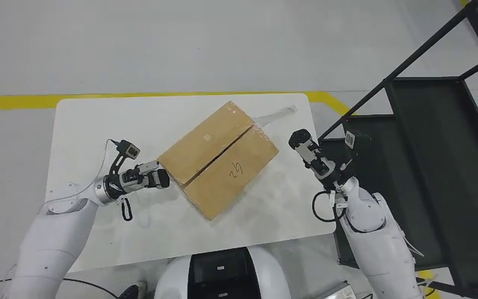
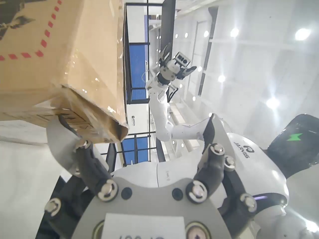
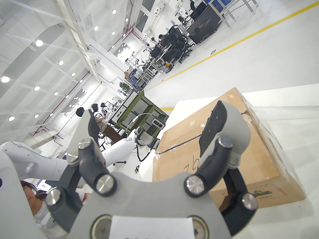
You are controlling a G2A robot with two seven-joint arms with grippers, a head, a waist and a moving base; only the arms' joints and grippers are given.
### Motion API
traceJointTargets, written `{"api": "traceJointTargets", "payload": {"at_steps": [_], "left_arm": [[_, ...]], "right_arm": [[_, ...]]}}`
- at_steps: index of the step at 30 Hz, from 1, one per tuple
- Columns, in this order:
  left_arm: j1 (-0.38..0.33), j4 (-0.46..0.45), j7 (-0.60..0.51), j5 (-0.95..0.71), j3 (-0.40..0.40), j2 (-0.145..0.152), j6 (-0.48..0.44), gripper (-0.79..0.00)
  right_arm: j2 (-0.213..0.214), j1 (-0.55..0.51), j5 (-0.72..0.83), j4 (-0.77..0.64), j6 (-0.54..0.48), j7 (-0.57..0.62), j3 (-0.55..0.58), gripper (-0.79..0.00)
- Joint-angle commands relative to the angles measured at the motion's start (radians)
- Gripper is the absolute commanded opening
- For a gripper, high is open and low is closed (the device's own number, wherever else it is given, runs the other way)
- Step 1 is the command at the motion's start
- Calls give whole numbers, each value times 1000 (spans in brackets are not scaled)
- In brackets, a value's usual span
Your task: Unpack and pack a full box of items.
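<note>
Cardboard is what we see at the middle of the white tabletop (image 1: 89,134): one box (image 1: 219,158), flaps closed, glossy tape at its ends, lying askew to the tabletop's edges. Our left claw (image 1: 161,178) is at the box's left corner, fingers apart, one finger (image 2: 62,138) right against the crumpled corner. Our right claw (image 1: 299,140) hangs off the box's right side, clear of it, fingers spread wide.

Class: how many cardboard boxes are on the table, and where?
1. The cardboard box lies closed, diagonal, central on the table; left gripper at one corner, right gripper apart from it. Contents hidden.
</note>
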Motion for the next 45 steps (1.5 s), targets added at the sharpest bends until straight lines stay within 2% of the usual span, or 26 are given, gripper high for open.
{"api": "traceJointTargets", "payload": {"at_steps": [1,3,7,19,23,28,36,45], "left_arm": [[-12,12,32,-11,-1,-4,-1,0],[-22,22,60,-21,-1,-8,0,0],[-33,31,91,-25,0,-15,-1,0],[-16,21,137,-12,-11,-22,-11,0],[-6,10,166,5,-25,-21,-16,0],[-1,-1,200,23,-46,-19,-7,0],[2,13,237,18,-78,-18,9,0],[27,17,279,-6,-159,-7,-2,0]], "right_arm": [[0,0,0,0,0,0,0,0],[0,0,0,0,0,0,0,0],[1,25,-30,44,84,1,-9,0],[-13,247,-176,373,202,-52,-122,0],[-17,280,-179,425,205,-28,-161,0],[-11,235,-114,370,180,87,-169,0],[12,128,-84,201,214,238,-127,0],[16,92,-85,111,248,313,-199,0]]}}
